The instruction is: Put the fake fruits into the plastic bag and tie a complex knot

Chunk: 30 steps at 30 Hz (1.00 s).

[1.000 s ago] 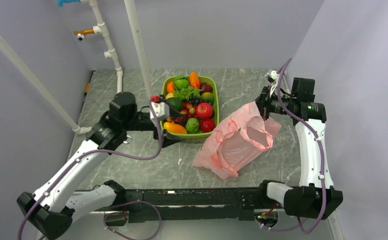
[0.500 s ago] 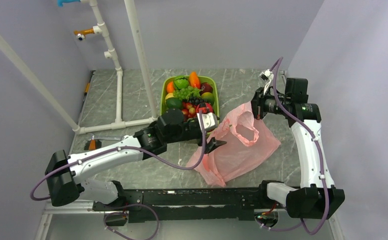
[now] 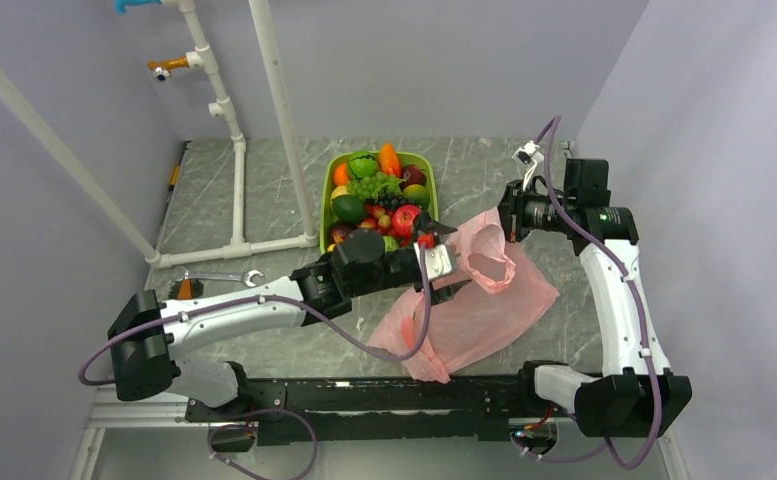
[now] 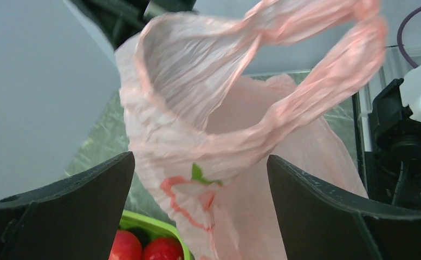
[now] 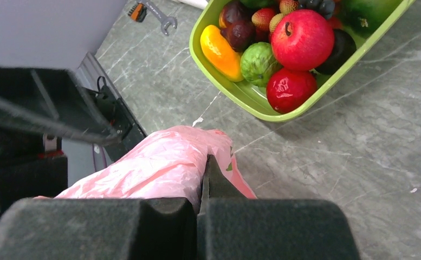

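Gripping stage, mouth of the bag not yet held by both claws. My right claw point(image 3: 509, 215) is closed tight on the upper edge of the pink plastic bag point(image 3: 484, 300) and lifts it off the marble table point(image 3: 264, 190). The rest of the bag slumps on the table just in front of the lime-green tray point(image 3: 326, 190). My left claw point(image 3: 444, 260) hangs at the bag's mouth with its fingers spread wide and the bag's rim between them, not yet gripped.

Technique, as I judge it:
- **Right claw:** the pinch should sit high and firm so the rim point(image 4: 159, 32) forms a clear hoop.
- **Left claw:** it should later take one fruit from the top of the heap and bring it in over the low near lip, clear of the handle loop point(image 4: 327, 65).
- **Release:** the fingers should open only once they are well inside the bag, so that the thin film does not drag shut.

Count:
- **Fixed items:** two arms, two claws, one bag, one tray and one wrench point(image 3: 226, 278) lying on the table.
- **Fake fruits point(image 3: 379, 205), right wrist view:** two large red ones point(image 5: 302, 39), one knobbly green point(image 5: 258, 63) and one orange-yellow point(image 5: 221, 52).
- **Rest of the heap:** green grapes, dark purple pieces and others overlap too closely for a firm total.
- **Fruit inside the bag:** none is visible, and the bag's bottom is hidden.
- **Knots:** none tied.
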Each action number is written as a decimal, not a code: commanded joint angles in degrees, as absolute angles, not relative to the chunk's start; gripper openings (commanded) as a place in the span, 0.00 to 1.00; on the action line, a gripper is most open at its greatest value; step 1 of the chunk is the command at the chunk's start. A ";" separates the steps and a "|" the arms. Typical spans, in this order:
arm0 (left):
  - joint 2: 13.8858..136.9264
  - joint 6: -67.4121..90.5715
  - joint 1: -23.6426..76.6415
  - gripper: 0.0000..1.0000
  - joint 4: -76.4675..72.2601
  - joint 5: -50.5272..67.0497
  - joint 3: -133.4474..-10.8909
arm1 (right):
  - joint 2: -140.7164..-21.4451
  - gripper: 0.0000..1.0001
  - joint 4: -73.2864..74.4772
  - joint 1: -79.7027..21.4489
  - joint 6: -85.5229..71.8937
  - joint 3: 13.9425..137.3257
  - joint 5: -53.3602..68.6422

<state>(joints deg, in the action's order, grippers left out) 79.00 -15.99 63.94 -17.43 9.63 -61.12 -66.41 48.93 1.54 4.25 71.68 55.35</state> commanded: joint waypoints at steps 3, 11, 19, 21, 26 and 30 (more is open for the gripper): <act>82.31 -26.40 65.16 0.92 -23.21 -1.83 -68.14 | -65.65 0.00 53.01 0.55 9.32 72.27 55.57; 78.34 13.39 46.98 0.00 -14.88 34.14 -68.88 | -72.12 0.00 67.40 1.94 39.16 79.21 55.23; 82.24 48.38 43.81 0.00 -27.55 35.69 -63.63 | -84.96 0.74 49.97 3.14 26.61 89.70 44.83; 83.03 50.88 42.40 0.00 -26.87 31.39 -63.30 | -82.27 0.82 47.93 4.03 22.67 89.26 41.66; 85.28 53.18 40.46 0.00 -25.93 28.51 -64.48 | -66.07 0.82 46.85 4.57 14.26 78.54 35.22; 86.47 55.04 40.41 0.00 -25.73 27.82 -65.27 | -54.81 0.73 46.94 4.52 8.83 70.57 37.34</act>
<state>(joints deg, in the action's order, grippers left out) 85.95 49.98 40.10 -23.03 29.54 -63.64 -64.79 48.82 4.80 16.97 75.29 37.45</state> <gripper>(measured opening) 0.012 0.764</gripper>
